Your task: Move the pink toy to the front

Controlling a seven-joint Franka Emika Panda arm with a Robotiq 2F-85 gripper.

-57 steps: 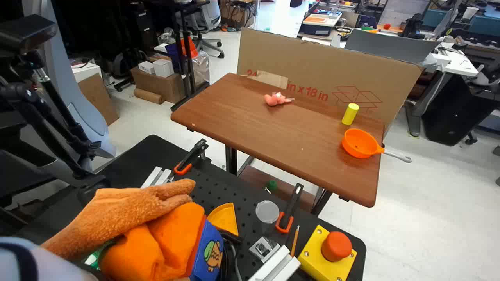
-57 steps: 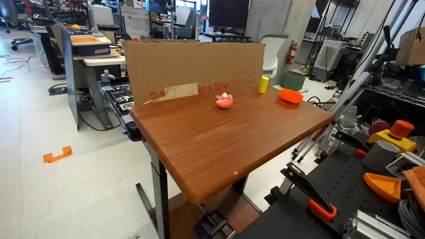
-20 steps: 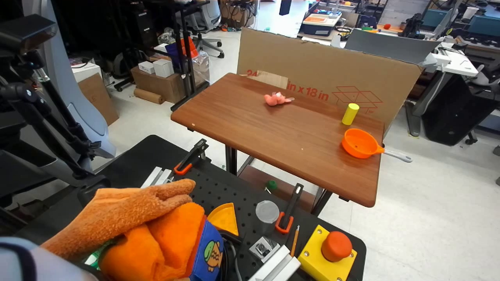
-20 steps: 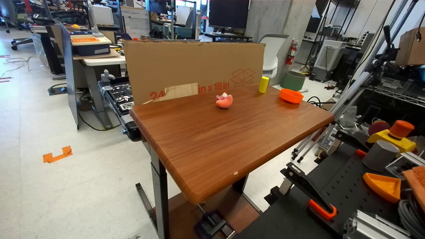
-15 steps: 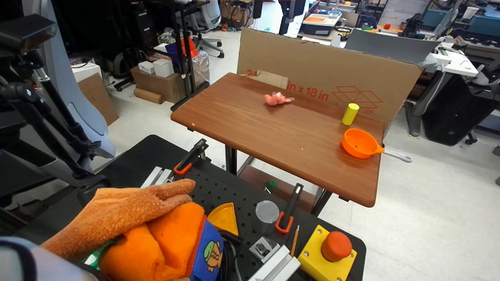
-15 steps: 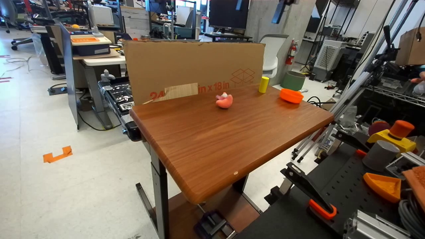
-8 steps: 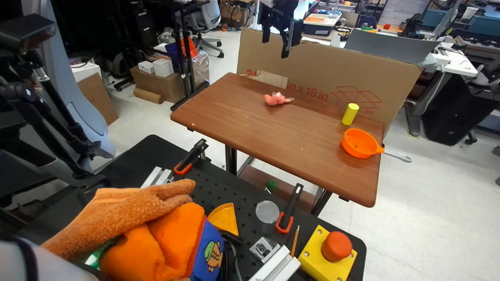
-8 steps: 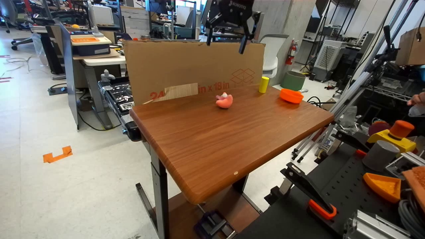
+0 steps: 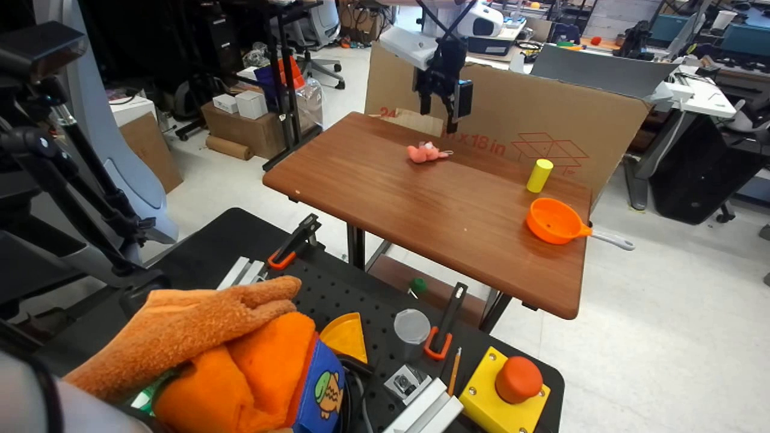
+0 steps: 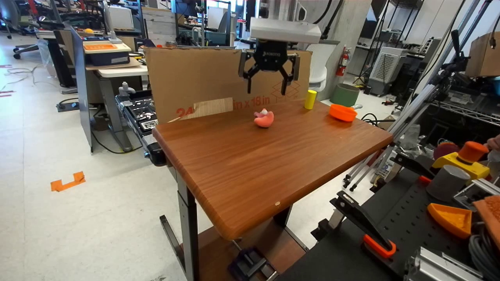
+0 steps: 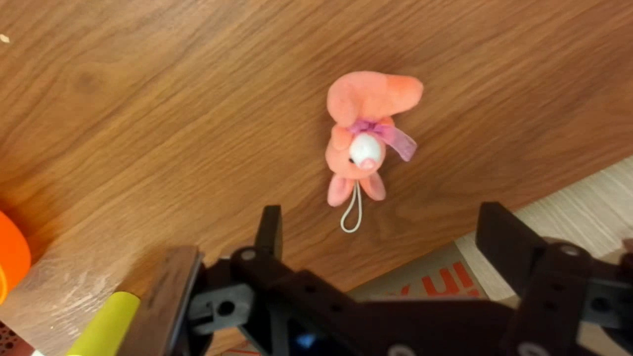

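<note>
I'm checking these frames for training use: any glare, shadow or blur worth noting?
Wrist view: pink toy fairly sharp, pale sheen on the table near the yellow cylinder, soft shadow beside the orange bowl, gripper mostly dark; in an exterior view, bright glare on the floor.

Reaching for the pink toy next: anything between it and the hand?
Nothing visible: the wrist view shows the whole pink toy, nothing over it. In both exterior views the hand hangs open in front of the cardboard panel, which may need watching. The yellow cylinder and orange bowl stand off to one side.
</note>
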